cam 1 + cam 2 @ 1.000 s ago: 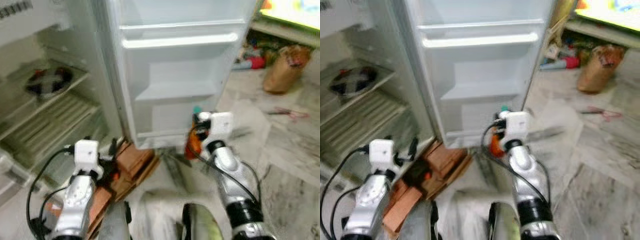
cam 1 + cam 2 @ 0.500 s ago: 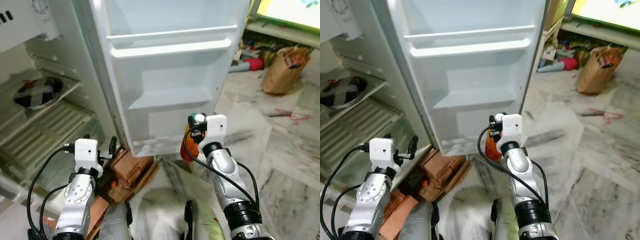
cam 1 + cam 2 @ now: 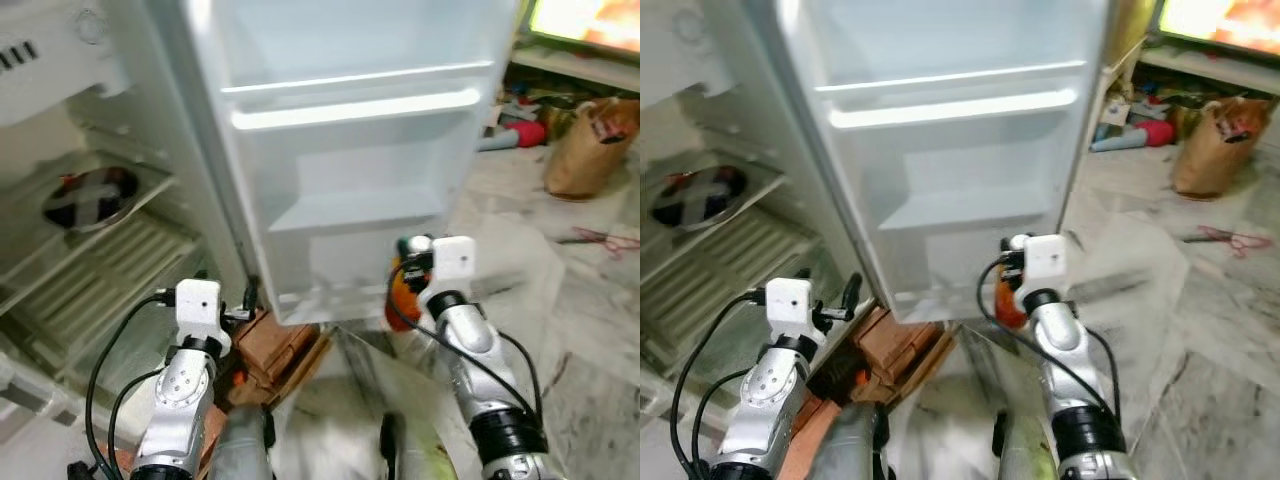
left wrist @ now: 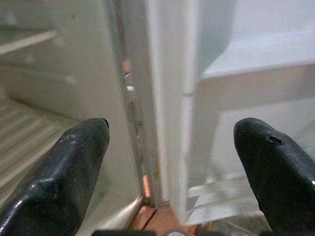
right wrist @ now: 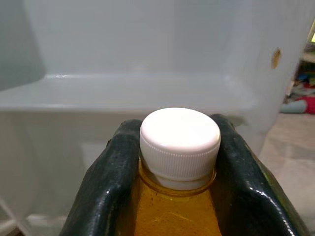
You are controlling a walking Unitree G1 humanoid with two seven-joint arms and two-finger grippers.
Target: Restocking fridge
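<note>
- Marble floor (image 3: pixel 590 300) and the open fridge door (image 3: pixel 340 150) are being viewed at frame centre.
- At centre right, a bottle (image 5: pixel 172 216) is being clamped below its cap (image 5: pixel 180 140) by the right gripper (image 5: pixel 177 162).
- It is being judged rigid, smooth, likely liquid-heavy.
- At lower left, the left gripper (image 4: pixel 172 157) is being held wide, empty.

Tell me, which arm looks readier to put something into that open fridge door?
Probably the right. Its gripper already clamps an orange bottle facing the door shelf. The left gripper is open, holding nothing.

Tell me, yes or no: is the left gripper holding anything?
No. The left gripper has its jaws spread wide with nothing between them, facing the hinge edge of the fridge door.
</note>
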